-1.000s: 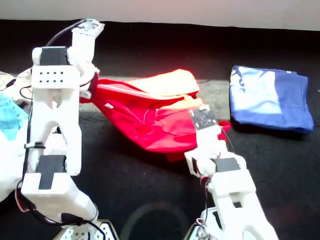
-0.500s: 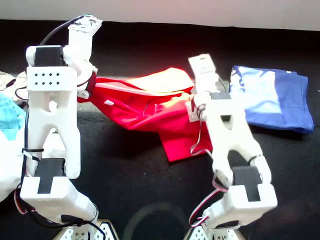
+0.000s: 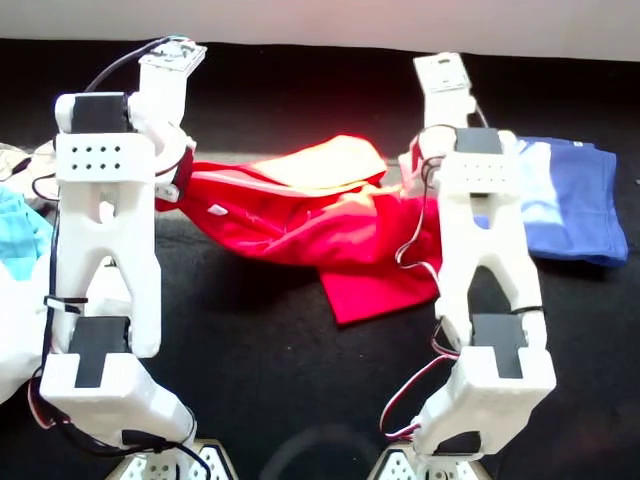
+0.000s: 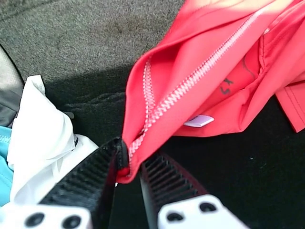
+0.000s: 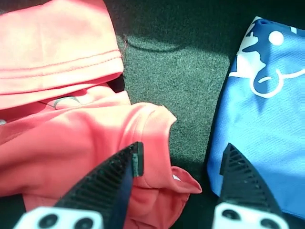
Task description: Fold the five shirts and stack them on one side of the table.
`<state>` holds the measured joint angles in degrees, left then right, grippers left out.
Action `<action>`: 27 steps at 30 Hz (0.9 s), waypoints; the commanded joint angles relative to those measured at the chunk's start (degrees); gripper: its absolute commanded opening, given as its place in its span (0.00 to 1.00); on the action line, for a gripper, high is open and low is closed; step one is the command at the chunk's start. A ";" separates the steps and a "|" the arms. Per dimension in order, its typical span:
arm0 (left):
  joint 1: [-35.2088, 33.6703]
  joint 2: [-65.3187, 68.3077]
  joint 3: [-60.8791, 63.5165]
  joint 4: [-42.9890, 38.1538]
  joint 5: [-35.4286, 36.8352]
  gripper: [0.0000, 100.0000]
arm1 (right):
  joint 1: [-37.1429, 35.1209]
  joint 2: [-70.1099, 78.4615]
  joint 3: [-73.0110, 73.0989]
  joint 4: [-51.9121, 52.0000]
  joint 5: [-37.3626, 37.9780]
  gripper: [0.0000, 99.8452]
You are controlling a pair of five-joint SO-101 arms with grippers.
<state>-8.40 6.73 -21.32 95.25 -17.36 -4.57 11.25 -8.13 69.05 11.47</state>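
A loose heap of white and turquoise cloth (image 3: 12, 235) lies at the left edge of the dark table (image 3: 270, 370), left of the crumpled red fabric shirt (image 3: 300, 225). The left hand (image 4: 132, 155) is closed on the red shirt's left end, pinching a seam with white zigzag stitching. The red shirt spreads across the middle, one flap reaching toward the arms' bases. The right hand (image 5: 183, 150) hangs over the red shirt's right end, fingers spread apart, holding nothing. Just right of the red shirt, a folded blue shirt with a paler print (image 3: 570, 200) lies flat, a strip of table between them.
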 commanded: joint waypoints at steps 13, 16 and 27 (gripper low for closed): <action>0.22 -2.51 -0.13 -2.11 0.26 0.01 | -8.92 -0.40 -10.77 26.59 3.52 0.26; 0.22 -2.51 -0.13 -2.11 0.26 0.01 | -12.62 -0.31 -10.59 29.49 3.25 0.26; -6.02 -2.42 5.32 -6.33 0.26 0.01 | -23.69 -0.40 -2.86 31.69 0.97 0.25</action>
<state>-11.82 6.73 -17.27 91.65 -17.36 -25.32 11.25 -13.85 100.18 13.41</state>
